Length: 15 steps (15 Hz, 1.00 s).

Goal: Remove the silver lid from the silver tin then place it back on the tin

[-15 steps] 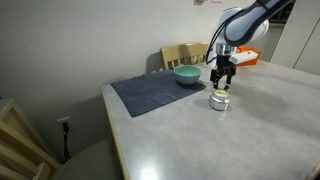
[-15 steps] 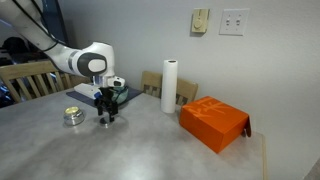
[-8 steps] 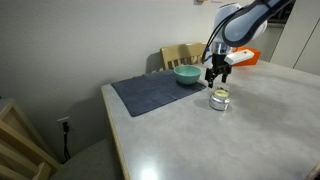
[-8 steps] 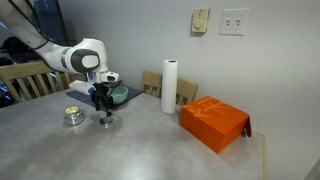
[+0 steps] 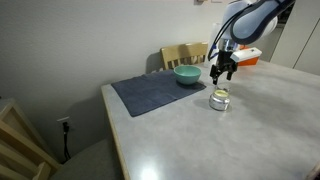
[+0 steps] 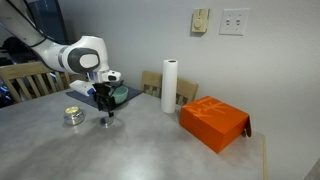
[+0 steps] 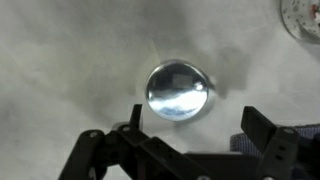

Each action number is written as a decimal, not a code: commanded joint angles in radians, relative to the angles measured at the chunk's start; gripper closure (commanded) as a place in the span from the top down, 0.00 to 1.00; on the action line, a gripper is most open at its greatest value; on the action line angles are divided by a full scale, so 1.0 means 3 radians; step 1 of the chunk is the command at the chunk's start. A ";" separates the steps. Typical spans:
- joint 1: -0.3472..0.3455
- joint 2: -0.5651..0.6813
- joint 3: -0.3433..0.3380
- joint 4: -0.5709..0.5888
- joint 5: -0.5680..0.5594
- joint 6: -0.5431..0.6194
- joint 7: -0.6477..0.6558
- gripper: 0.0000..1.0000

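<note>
Jaws: your gripper (image 7: pixel 192 120) spread wide, holding nothing.
Lid: silver lid (image 7: pixel 178 90) on table (image 6: pixel 150 150), under gripper.
Tin: silver tin (image 6: pixel 73 116) uncovered, near lid, apart.

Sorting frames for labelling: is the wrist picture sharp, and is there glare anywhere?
Wrist view: soft throughout; the silver lid mirrors bright light, so its knob cannot be made out; the gripper is a dark, blurred shape along the bottom. Both exterior views: evenly lit but coarse, with a sheen on the table.
</note>
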 commanded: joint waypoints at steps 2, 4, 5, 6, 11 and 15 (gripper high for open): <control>-0.0105 0.0085 0.0086 0.0044 0.0084 -0.0102 -0.0245 1.00; -0.0071 0.0133 0.0072 0.0090 0.0053 -0.0175 -0.0241 1.00; -0.0055 0.0143 0.0069 0.0099 0.0045 -0.0202 -0.0233 1.00; -0.0048 0.0153 0.0070 0.0107 0.0044 -0.0217 -0.0232 1.00; -0.0057 0.0140 0.0060 0.0072 0.0060 -0.0209 -0.0222 1.00; -0.0102 0.0130 0.0071 0.0041 0.0078 -0.0170 -0.0258 1.00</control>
